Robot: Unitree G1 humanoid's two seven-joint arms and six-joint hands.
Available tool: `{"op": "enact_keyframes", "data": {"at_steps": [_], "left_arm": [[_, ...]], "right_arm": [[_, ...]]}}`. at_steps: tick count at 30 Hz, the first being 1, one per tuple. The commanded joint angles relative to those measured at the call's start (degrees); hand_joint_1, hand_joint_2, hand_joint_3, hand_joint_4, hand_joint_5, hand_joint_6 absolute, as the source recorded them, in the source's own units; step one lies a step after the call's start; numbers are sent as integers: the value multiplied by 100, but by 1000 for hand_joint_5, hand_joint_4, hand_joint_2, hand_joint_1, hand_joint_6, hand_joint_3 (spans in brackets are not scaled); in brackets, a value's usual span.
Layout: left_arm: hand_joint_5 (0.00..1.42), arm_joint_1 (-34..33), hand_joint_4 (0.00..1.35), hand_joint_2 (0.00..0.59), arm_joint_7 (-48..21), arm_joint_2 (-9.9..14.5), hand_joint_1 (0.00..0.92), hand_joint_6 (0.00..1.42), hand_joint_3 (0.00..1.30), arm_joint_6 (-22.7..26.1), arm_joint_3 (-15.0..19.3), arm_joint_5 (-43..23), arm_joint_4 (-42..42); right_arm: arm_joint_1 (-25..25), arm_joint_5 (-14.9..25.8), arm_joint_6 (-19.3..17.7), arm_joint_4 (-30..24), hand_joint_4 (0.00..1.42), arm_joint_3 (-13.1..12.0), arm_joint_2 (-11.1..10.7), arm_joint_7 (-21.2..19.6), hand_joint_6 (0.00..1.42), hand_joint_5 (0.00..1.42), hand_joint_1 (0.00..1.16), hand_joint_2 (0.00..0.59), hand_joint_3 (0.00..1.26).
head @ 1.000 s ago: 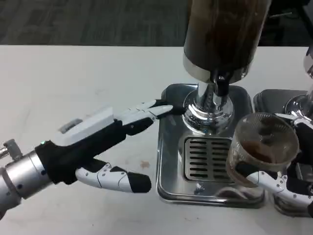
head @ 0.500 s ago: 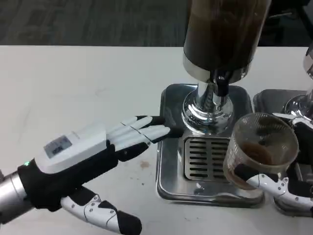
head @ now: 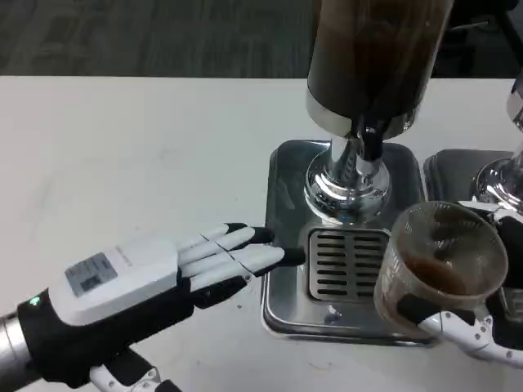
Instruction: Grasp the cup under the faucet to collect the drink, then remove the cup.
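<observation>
Cup in clear plastic, with brown drink in its bottom, sits at the right front of the scene, held by the right robot hand, whose white and black fingers wrap its lower wall from below. It hangs over the right front corner of the steel drip tray, tilted slightly toward the camera, in front of and to the right of the faucet rather than beneath it.

The faucet juts from the chrome base of a tall dispenser filled with dark drink, which stands on the back half of the tray. A slotted grille lies in the tray just in front of the chrome base.

The left robot hand is held well above the white table, palm down, its fingers straight and close together with nothing in them, their black tips at the tray's left edge. Its thumb shows partly at the bottom edge of the picture, apart from the fingers.

A second chrome base and tray stand at the right edge.
</observation>
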Motion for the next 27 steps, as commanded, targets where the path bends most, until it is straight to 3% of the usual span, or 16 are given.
{"op": "enact_keyframes", "data": {"at_steps": [1,14,27], "left_arm": [[0,106,0,18,58,154,0,0,35,-61,27,-137,-141],[0,316,0,15,52,290,0,0,35,-63,104,-280,-340],[0,369,0,22,35,314,0,0,35,-28,152,-318,-414]], "right_arm": [[202,191,-48,-387,978,-115,-2,55,1403,1155,1022,67,871],[691,295,-12,-803,990,-139,44,229,1403,1156,1022,73,878],[757,311,6,-897,990,-120,76,281,1403,1156,1018,82,881]]}}
